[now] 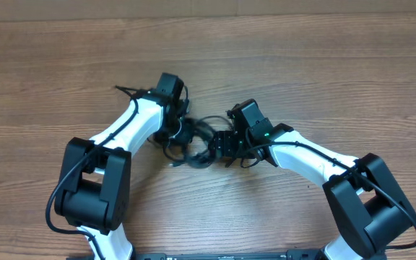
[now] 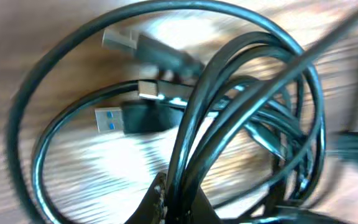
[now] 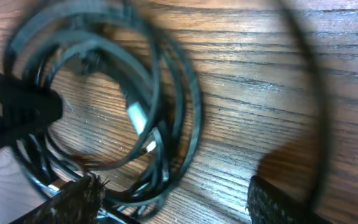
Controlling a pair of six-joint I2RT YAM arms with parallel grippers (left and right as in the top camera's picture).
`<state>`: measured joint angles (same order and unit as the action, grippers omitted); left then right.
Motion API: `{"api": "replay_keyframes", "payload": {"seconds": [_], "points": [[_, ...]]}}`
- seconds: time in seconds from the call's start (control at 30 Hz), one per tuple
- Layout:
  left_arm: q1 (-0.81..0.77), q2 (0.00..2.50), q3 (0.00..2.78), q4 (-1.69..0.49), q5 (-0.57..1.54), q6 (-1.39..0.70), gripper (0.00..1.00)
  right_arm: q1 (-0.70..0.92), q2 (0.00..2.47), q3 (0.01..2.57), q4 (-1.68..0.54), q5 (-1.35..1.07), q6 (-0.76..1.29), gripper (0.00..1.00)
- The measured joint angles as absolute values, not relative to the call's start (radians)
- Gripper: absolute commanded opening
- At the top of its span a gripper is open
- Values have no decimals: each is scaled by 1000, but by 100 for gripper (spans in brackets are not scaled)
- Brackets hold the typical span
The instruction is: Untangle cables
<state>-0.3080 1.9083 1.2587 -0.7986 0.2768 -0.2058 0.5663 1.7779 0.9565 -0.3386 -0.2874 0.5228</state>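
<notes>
The cables (image 1: 196,146) lie as a tangle of thin black loops on the wooden table between my two arms. My left gripper (image 1: 180,131) sits at the tangle's left side. In the left wrist view it (image 2: 180,205) is shut on a few black strands that rise between its fingers. Beyond them lie a blue-tipped plug (image 2: 107,119) and a silvery plug (image 2: 149,89). My right gripper (image 1: 220,144) is at the tangle's right edge. It (image 3: 176,202) stands open, its fingertips (image 3: 73,199) wide apart, with cable loops (image 3: 169,118) low between them.
The wooden table (image 1: 323,65) stretches bare-grained all around the tangle. A bend of my left arm's own black cable pokes out behind it. Each arm's own thicker black cable (image 1: 316,155) runs along its white link. My left gripper's black body (image 3: 11,112) shows in the right wrist view.
</notes>
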Motion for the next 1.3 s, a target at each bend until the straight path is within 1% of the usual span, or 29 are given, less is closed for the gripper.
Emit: {"api": "replay_keyframes", "payload": {"seconds": [0.1,0.17,0.2,0.3,0.37,0.4,0.57,0.7,0.83,0.93,1.13,1.3], "points": [[-308,1893,1295,-796,353,-201,4,566,1778,957,-332,-287,524,74],[-308,1871,1303,-797,395,-199,4,566,1778,957,-326,-284,523,68],[-308,1860,1303,-799,415,-198,4,566,1778,958,-323,-284,524,60],[-308,1837,1305,-819,469,-199,4,566,1778,958,-316,-284,521,23],[-308,1830,1305,-830,489,-198,4,566,1778,960,-315,-282,525,6],[-308,1827,1305,-839,498,-196,4,566,1778,962,-315,-282,525,4],[-308,1819,1307,-893,508,-180,4,564,1778,964,-315,-284,534,4],[-308,1819,1309,-928,432,-180,4,563,1778,965,-323,-294,537,4],[-326,1819,1309,-926,324,-199,4,540,1763,1005,-409,-328,538,4],[-334,1819,1309,-908,282,-229,4,508,1717,1051,-490,-336,527,4],[-348,1800,1314,-878,280,-272,4,467,1592,1100,-600,-329,516,4],[-357,1788,1319,-882,265,-306,4,451,1571,1100,-637,-395,490,4]]}}
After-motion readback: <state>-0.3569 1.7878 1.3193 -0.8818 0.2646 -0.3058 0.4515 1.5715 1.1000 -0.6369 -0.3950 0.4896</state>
